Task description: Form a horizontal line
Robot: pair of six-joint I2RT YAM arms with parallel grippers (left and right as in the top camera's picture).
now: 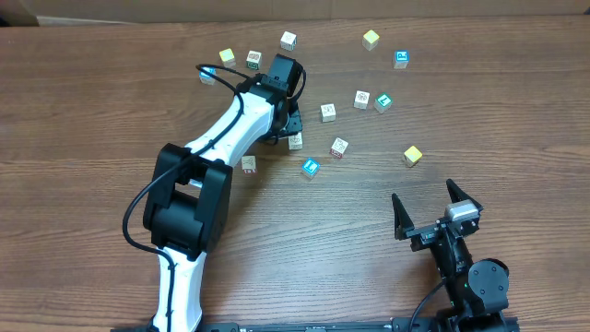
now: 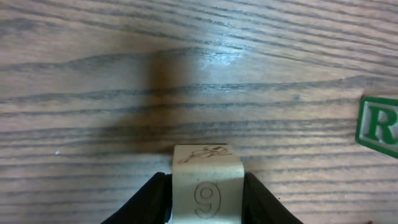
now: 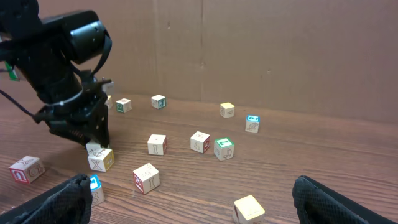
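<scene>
Left end effector (image 2: 206, 200) clamps cream cube (image 2: 206, 167) marked 9; green R cube (image 2: 379, 127) nearby.

Cubes lay scattered over the far half of the table (image 1: 92, 184). The left hand (image 1: 293, 132) stood among them near the middle, and the gripped cube (image 2: 207, 165) sat between its fingers (image 2: 152, 202), touching both. Left of that hand, nearer the robot, lay the near-left cube (image 1: 249, 164). Right of the hand lay the centre cube (image 1: 328, 112), and farther right the inner cube (image 1: 362, 99) sat just beside the outer cube (image 1: 383, 102). The front cube (image 1: 311, 168) lay nearer the robot, and the far cube (image 1: 289, 41) lay behind the hand. The right hand (image 1: 424, 194) sat at the near right, apart from every cube, with the right-side cube (image 1: 412, 156) just behind it.
</scene>
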